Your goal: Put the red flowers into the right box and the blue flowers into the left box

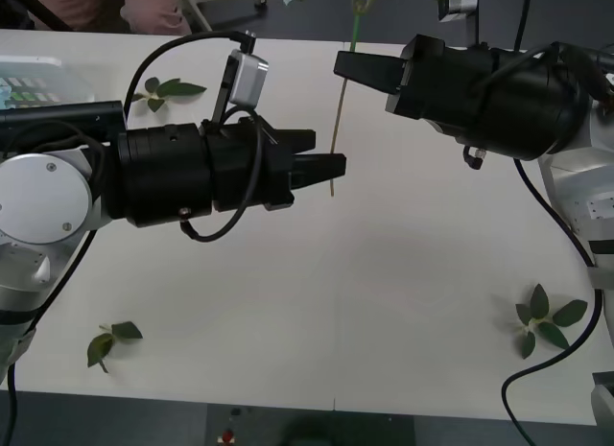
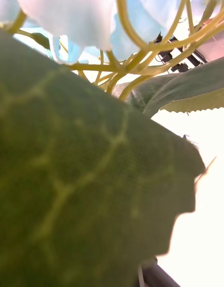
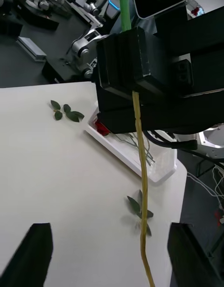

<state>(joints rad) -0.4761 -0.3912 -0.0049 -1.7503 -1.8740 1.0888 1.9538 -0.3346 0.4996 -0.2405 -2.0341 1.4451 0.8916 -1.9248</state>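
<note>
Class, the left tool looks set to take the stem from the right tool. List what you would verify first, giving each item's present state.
1. Grip: right tool shut on the blue flower's stem: ok.
2. Receiver: left tool open: ok.
3. Line-up: in the left wrist view the stem runs between the left tool's fingers: ok.
4. Depth: stem far enough in for a firm grip: cannot tell.
5. Colour: bloom is pale blue, not red: ok.
</note>
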